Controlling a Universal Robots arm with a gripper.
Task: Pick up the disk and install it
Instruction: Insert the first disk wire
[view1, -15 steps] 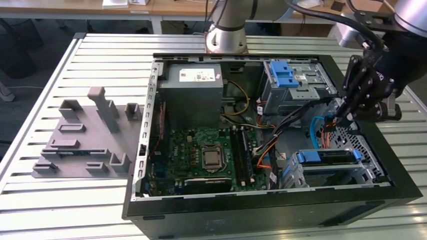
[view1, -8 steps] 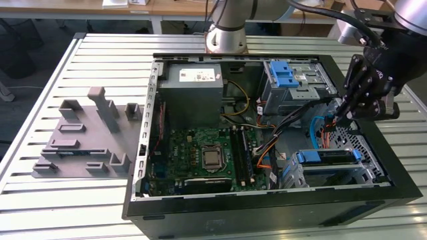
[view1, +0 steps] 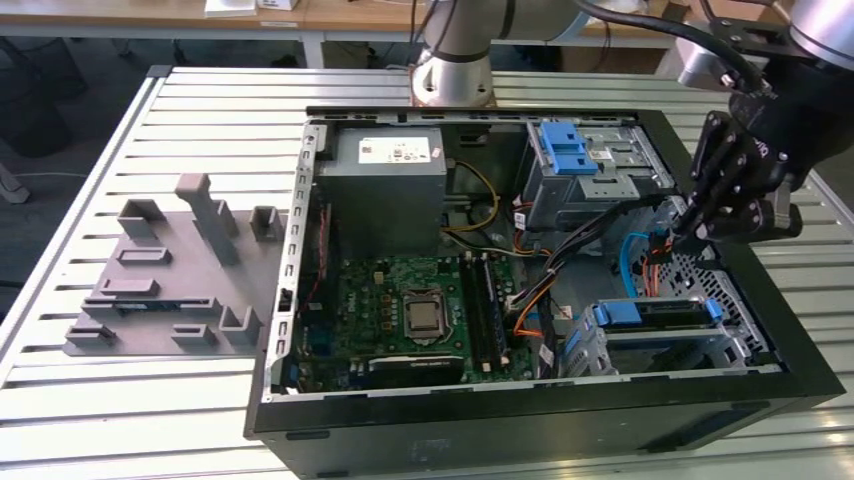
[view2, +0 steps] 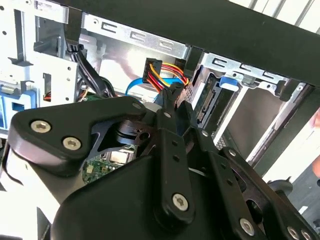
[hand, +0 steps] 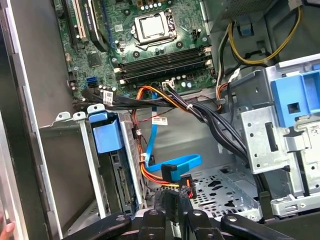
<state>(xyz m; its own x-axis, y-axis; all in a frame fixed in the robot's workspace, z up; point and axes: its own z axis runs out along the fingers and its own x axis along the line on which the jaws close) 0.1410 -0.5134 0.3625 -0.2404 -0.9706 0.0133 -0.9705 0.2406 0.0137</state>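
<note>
- Landmark for all positions: the lower drive cage (view1: 741, 348) in the open computer case (view1: 534, 425). The case lies with its open side up, which would give the arm a way in from above.
- The disk (view1: 651, 313) stands on edge inside that cage, blue carrier tab uppermost. In the first wrist view its edge (hand: 122, 186) runs down the slot under the tab. In the second wrist view its connector end (view2: 215, 102) faces out of the cage.
- Judged seated, or close to it, since the tab is level with the cage top.
- The gripper (view1: 697, 228) hangs just beside the cage, off the disk's connector end and above the loose cables.
- Jaws are drawn together with only a slit between them, and not on the disk (I cannot tell whether a plug is pinched).
- A blue data cable (hand: 177, 164) and a red-yellow wire bundle (view2: 167, 75) lie just beside the cage, right at the fingertips (hand: 162, 202).
- The motherboard (view1: 400, 290) sits across the cable run from the cage.
</note>
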